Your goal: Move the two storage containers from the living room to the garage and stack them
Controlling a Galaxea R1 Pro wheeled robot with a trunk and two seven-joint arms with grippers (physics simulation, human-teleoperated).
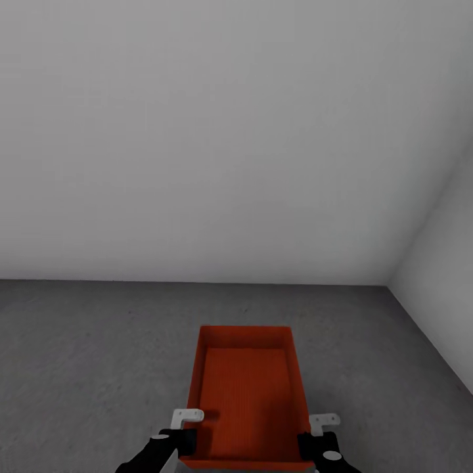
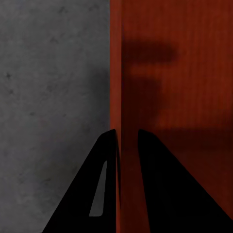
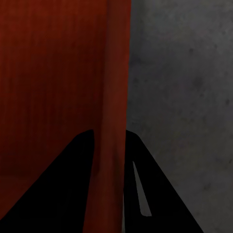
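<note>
Nearest the robot, the left gripper pinches the left wall of an orange-red storage container, one finger outside and one inside. The right gripper pinches the right wall the same way, its fingers straddling the thin edge. The open, lidless container is held between both arms over the dark grey concrete floor. Farther off stand plain white-grey walls, meeting in a corner at the far right.
</note>
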